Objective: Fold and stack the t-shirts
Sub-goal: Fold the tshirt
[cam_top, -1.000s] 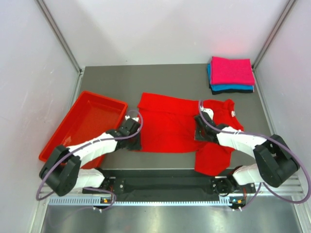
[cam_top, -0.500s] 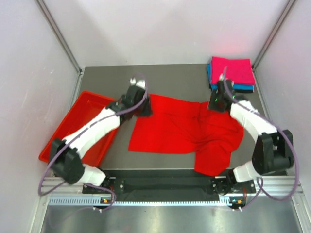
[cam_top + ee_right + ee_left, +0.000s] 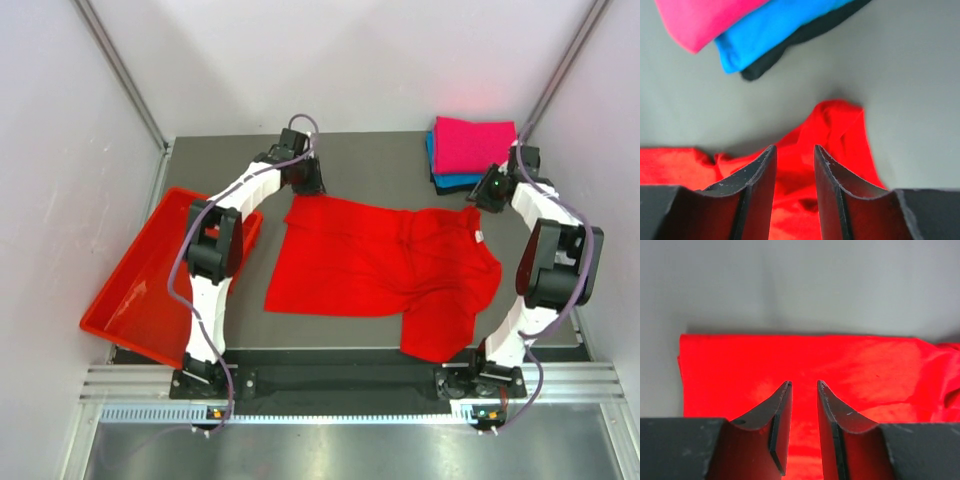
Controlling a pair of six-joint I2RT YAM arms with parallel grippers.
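Left claw [image 3: 803, 384] slightly parted, empty, above red t-shirt [image 3: 865, 365], right claw [image 3: 794, 147] likewise parted, empty

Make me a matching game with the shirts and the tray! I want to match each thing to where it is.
Things:
1. red t-shirt
2. pink t-shirt
3. blue t-shirt
4. red tray

Places:
A. on top of the other folded shirts, far right corner
B. at the left edge of the table
C. spread out in the middle
D. folded, just under the pink one

Pairs: 1-C, 2-A, 3-D, 4-B
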